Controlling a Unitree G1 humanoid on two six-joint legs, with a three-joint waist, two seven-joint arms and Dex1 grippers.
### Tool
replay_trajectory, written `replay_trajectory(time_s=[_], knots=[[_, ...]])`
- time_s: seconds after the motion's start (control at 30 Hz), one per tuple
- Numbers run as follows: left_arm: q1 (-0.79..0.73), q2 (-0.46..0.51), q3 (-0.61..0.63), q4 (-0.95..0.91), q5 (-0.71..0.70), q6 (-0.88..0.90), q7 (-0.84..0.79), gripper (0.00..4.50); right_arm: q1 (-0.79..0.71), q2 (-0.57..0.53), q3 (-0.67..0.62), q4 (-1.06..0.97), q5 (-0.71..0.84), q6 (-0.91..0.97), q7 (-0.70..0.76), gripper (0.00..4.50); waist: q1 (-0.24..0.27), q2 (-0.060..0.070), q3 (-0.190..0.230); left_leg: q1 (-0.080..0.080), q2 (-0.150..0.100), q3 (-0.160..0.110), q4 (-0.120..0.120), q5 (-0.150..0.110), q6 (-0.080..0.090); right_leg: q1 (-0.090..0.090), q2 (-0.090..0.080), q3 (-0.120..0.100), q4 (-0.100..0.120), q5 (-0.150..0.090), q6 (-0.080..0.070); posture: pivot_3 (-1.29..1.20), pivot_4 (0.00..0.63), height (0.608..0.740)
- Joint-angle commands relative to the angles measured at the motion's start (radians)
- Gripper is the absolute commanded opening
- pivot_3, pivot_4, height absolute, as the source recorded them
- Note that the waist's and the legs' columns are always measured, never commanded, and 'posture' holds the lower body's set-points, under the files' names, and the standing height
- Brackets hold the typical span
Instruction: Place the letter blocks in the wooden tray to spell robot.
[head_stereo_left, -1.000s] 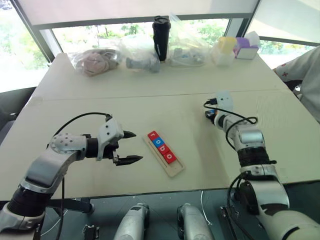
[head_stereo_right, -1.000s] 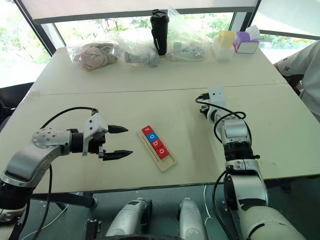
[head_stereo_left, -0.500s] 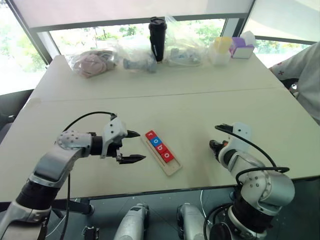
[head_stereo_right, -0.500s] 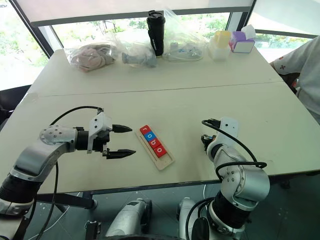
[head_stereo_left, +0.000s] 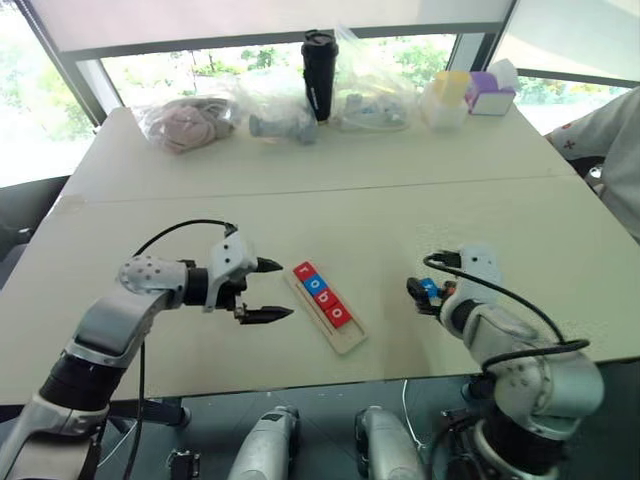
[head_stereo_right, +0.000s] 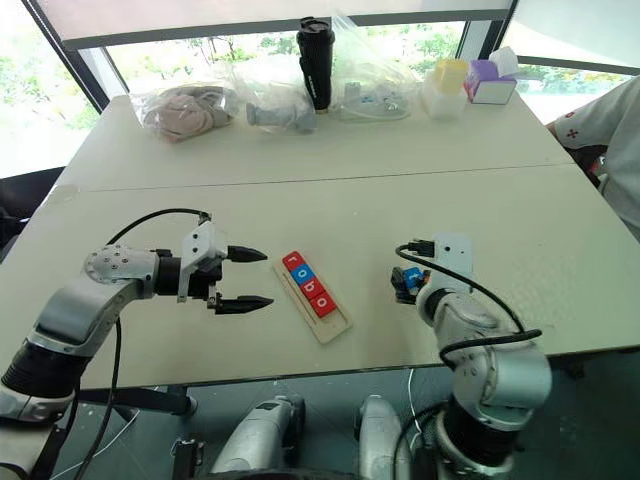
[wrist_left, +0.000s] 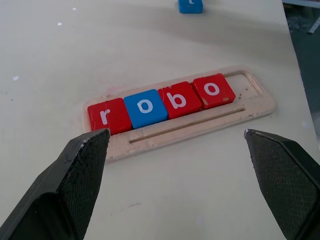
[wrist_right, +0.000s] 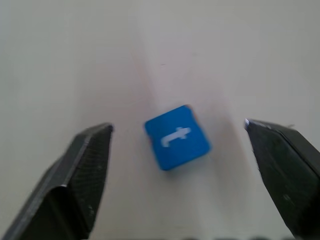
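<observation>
Bench (head_stereo_left: 300, 200): wooden tray (head_stereo_left: 327, 308) near centre holds r, o, b, o; last slot vacant. Left gripper (head_stereo_left: 262, 291) released, idle beside it. Right gripper (wrist_right: 180, 145) released, straddling blue t block (wrist_right: 177, 137). Recommend centring fingers squarely before closing.

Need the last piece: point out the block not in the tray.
The blue t block, on the table between the right gripper's open fingers; the other four sit in the tray.

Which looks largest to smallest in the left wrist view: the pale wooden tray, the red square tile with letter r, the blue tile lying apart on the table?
1. Pale wooden tray, by far the largest.
2. Red square r tile.
3. Blue tile lying apart; it is farther from the camera and cut by the picture's edge, so its smaller look is unsure.
</observation>
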Motion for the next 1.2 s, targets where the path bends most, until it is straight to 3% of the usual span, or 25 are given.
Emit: replay_trajectory(time_s=[0.03,0.1,0.2,0.37,0.53,0.8,1.03,1.13,1.2], knots=[[0.002,0.011,0.02,-0.015,0.001,-0.014,-0.001,4.5,0.043,-0.216,-0.01,0.052,0.116,-0.206,0.283,4.42,-0.001,-0.003,-0.001,0.0,0.0,0.0,0.0,-0.001,0.0,0.001,-0.001,0.0,-0.002,0.0,0.0,0.0,0.15,0.74],[0.003,0.012,0.022,-0.015,0.003,-0.017,0.0,4.5,0.067,-0.274,-0.006,0.111,0.136,-0.282,0.345,4.42,-0.003,-0.006,-0.002,0.001,0.002,0.0,-0.001,-0.002,0.0,0.002,-0.001,-0.001,-0.003,0.0,0.001,0.0,0.15,0.74],[0.01,0.018,0.029,-0.022,0.005,-0.015,0.006,4.5,0.094,-0.247,0.005,0.099,0.171,-0.309,0.353,4.42,-0.001,-0.006,-0.002,0.0,0.003,0.0,-0.003,-0.002,0.002,0.001,-0.001,-0.001,-0.002,0.0,0.0,0.0,0.15,0.74],[0.037,0.035,0.043,-0.046,-0.004,-0.005,0.01,4.5,0.169,-0.159,0.051,0.017,0.191,-0.307,0.291,4.42,0.002,-0.006,-0.002,-0.001,0.003,-0.001,-0.003,-0.001,0.002,-0.001,-0.001,0.0,0.0,0.001,-0.002,0.0,0.15,0.74],[0.026,0.037,0.038,-0.043,-0.005,-0.001,0.008,4.5,0.224,-0.192,0.125,0.059,0.107,-0.426,0.24,4.42,0.005,-0.006,-0.002,-0.002,0.002,-0.001,0.0,-0.003,-0.001,0.001,-0.003,0.0,-0.002,0.0,0.0,0.0,0.15,0.74],[0.012,0.034,0.032,-0.034,-0.001,-0.003,0.005,4.5,0.22,-0.202,0.157,0.17,0.033,-0.543,0.192,4.42,0.004,-0.006,-0.002,-0.002,0.001,-0.001,-0.002,-0.002,0.001,-0.001,-0.004,-0.001,-0.002,0.002,-0.003,0.0,0.15,0.74],[0.02,0.032,0.033,-0.043,-0.003,0.003,0.014,4.5,0.211,-0.128,0.156,0.201,0.055,-0.513,0.155,4.42,0.003,-0.006,-0.002,-0.002,0.001,-0.001,-0.001,-0.002,0.002,-0.001,-0.003,-0.001,-0.001,0.001,-0.002,0.0,0.15,0.74],[0.02,0.031,0.033,-0.046,-0.004,0.005,0.018,4.5,0.2,-0.102,0.154,0.226,0.057,-0.48,0.138,3.67,0.003,-0.006,-0.002,-0.002,0.001,-0.001,0.0,-0.002,0.001,0.0,-0.003,-0.001,-0.001,0.001,-0.002,0.0,0.15,0.74],[0.022,0.03,0.032,-0.048,-0.005,0.005,0.02,4.5,0.193,-0.096,0.16,0.238,0.054,-0.482,0.138,2.66,0.003,-0.006,-0.002,-0.002,0.001,-0.001,0.0,-0.002,0.001,0.0,-0.003,-0.001,-0.001,0.001,-0.002,0.0,0.15,0.74]])
